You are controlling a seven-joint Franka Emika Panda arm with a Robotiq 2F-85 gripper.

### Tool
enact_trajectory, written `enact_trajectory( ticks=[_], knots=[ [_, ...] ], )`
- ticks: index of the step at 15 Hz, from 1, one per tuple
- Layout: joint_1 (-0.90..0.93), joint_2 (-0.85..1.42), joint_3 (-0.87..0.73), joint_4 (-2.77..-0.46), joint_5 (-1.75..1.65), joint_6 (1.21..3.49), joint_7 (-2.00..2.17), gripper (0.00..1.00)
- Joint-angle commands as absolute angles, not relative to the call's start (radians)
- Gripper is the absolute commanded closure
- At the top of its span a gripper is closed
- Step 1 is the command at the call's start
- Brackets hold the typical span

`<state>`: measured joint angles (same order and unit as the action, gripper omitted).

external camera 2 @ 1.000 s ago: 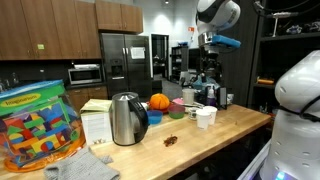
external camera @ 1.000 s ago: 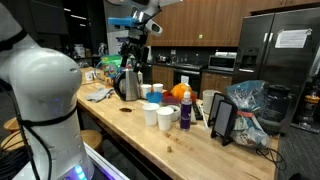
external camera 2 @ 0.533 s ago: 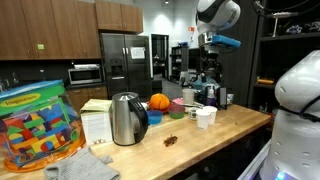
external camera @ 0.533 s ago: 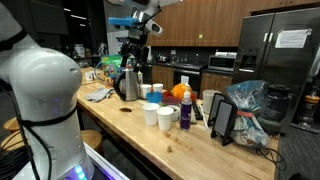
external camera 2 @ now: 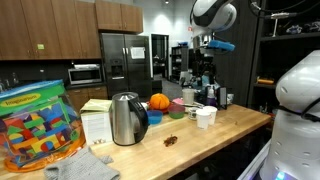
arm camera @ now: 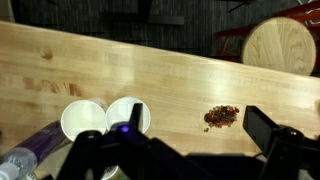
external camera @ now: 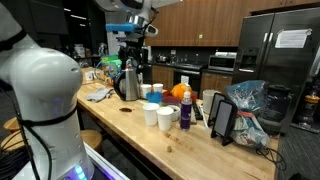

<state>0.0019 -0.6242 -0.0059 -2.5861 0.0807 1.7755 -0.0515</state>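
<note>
My gripper (external camera: 133, 52) hangs high above the wooden counter (external camera: 190, 145), near the white cups, and it also shows in an exterior view as the gripper (external camera 2: 206, 72) beyond the cups. It is open and holds nothing. In the wrist view the gripper (arm camera: 196, 125) frames bare wood and a small pile of reddish crumbs (arm camera: 221, 116), apart from both fingers. Two white cups (arm camera: 83, 121) stand side by side to the left of the crumbs. The crumbs (external camera 2: 173, 140) lie in front of the steel kettle (external camera 2: 127, 118).
On the counter stand white cups (external camera: 151, 114), a pumpkin (external camera: 179, 93), a tablet on a stand (external camera: 222, 118) and a plastic bag (external camera: 250, 105). A bag of coloured blocks (external camera 2: 35, 125) stands at one end. A round wooden stool (arm camera: 283, 45) is off the counter's near edge.
The upper arm and wrist have shifted a little sideways above the counter. The gripper stays open and nothing on the counter has moved.
</note>
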Motion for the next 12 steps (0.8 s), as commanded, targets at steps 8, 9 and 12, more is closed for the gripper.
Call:
enact_trajectory(
  ticks=[8, 9, 12],
  knots=[
    [0.151, -0.633, 0.186, -2.723, 0.035, 2.198, 0.006, 0.00],
    [0.160, -0.628, 0.213, -2.727, 0.027, 2.239, 0.032, 0.00],
    [0.177, -0.613, 0.291, -2.738, -0.014, 2.359, 0.120, 0.00]
  ],
)
